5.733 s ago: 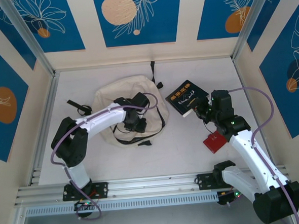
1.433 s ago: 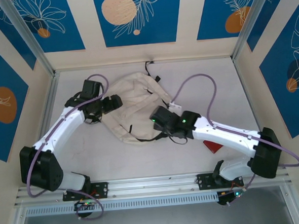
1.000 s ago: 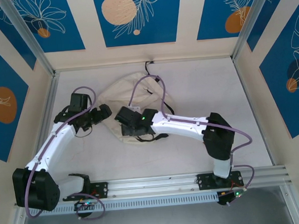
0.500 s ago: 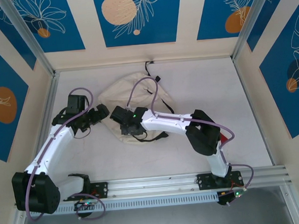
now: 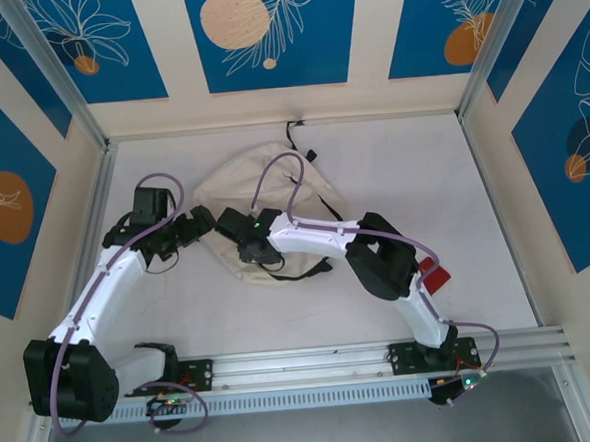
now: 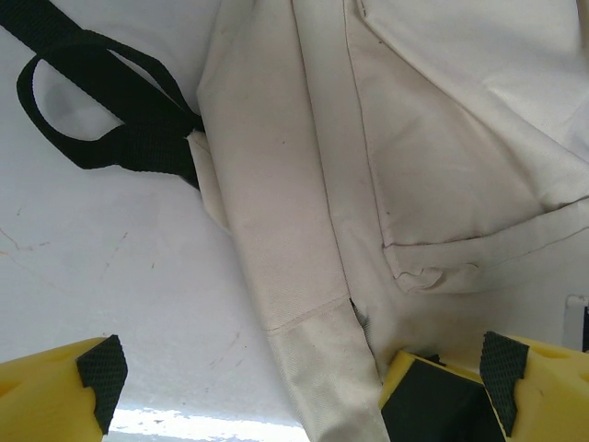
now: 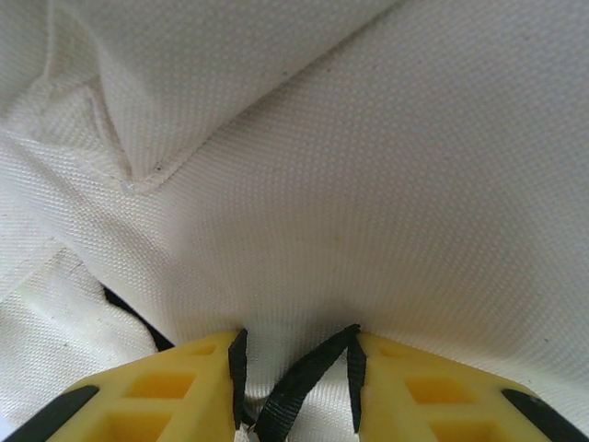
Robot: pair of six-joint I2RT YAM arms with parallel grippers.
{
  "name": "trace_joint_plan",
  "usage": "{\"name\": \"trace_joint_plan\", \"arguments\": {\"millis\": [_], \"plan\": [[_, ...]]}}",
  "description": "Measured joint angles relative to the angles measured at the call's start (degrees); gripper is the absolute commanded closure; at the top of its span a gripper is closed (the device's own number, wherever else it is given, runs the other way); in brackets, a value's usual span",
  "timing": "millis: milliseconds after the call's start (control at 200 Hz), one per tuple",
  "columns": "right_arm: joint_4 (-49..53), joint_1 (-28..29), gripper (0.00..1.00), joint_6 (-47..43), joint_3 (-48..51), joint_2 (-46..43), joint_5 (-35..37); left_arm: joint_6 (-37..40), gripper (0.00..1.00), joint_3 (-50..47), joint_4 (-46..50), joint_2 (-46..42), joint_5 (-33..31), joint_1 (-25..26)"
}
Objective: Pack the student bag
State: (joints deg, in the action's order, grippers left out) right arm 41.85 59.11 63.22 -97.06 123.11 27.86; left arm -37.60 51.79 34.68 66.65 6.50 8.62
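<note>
Right end effector (image 7: 296, 354) farther left, narrow on student bag (image 5: 240, 179) fabric; left end effector (image 6: 294, 378) wide

1. We see the right arm, which first reached to the right of the student bag (image 5: 240, 179), folded across onto the bag's left part, its elbow drawn in towards the middle.
2. The right gripper (image 5: 242, 246) is closing its jaws; in the wrist view they now stand apart over the bag's cloth, with a black strap (image 7: 296, 391) between them.
3. The left gripper (image 5: 196, 227), earlier over the bag's middle, has moved off to its left edge and stands wide open.
4. The bag has gone from a flat, rounded shape to a more crumpled one.
</note>
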Motion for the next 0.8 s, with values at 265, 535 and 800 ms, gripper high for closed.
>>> {"name": "trace_joint_plan", "arguments": {"millis": [265, 535, 800], "plan": [[0.11, -0.11, 0.90, -0.13, -0.46, 0.66, 0.00, -0.04, 0.00, -0.04, -0.02, -0.33, 0.57, 0.00], [2.08, 0.28, 1.00, -1.51, -1.22, -0.15, 1.81, -1.51, 0.02, -2.05, -1.42, -0.39, 3.43, -0.13], [2.84, 2.47, 1.00, -3.93, -1.18, -7.04, 3.63, -4.72, 0.14, -5.70, -4.44, 0.11, 11.37, -0.15]]}}
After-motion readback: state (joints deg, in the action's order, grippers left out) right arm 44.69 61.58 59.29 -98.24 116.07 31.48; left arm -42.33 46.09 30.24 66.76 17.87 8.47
